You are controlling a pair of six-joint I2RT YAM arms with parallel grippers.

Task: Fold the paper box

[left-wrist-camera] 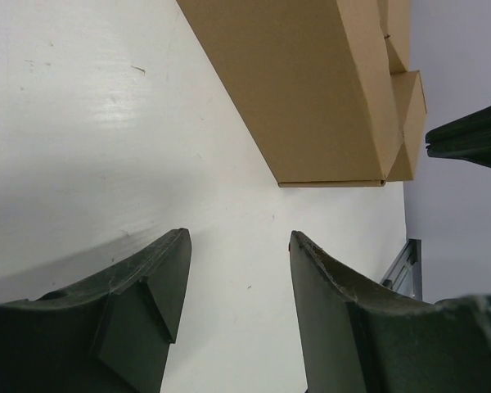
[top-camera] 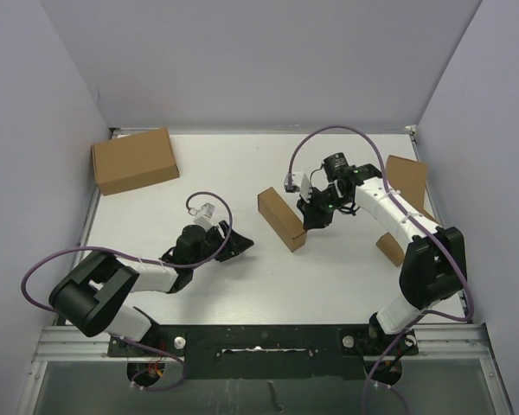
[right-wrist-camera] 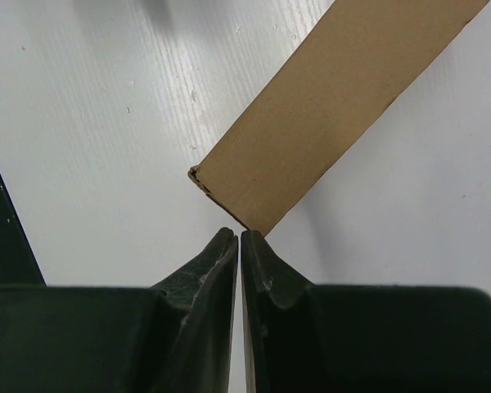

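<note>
The small oblong brown cardboard box (top-camera: 281,218) looks light, stiff, crushable — pinch across its long sides. Both empty: left gripper (top-camera: 236,245) half spread, right gripper (right-wrist-camera: 239,237) pressed closed.

You are looking down on a white bench (top-camera: 285,285) boxed in on three sides by plain, pale grey-lilac walls: a far wall (top-camera: 259,60), a left wall (top-camera: 26,130) and a right wall (top-camera: 493,112), with no window in any of them. Along the near side runs a ribbed aluminium rail (top-camera: 69,350), with a black plate (top-camera: 268,339) across its middle. The light is soft and even and throws only faint shadows, and close up the bench top shows you fine grooves, a few dark specks and small scuffs.
</note>
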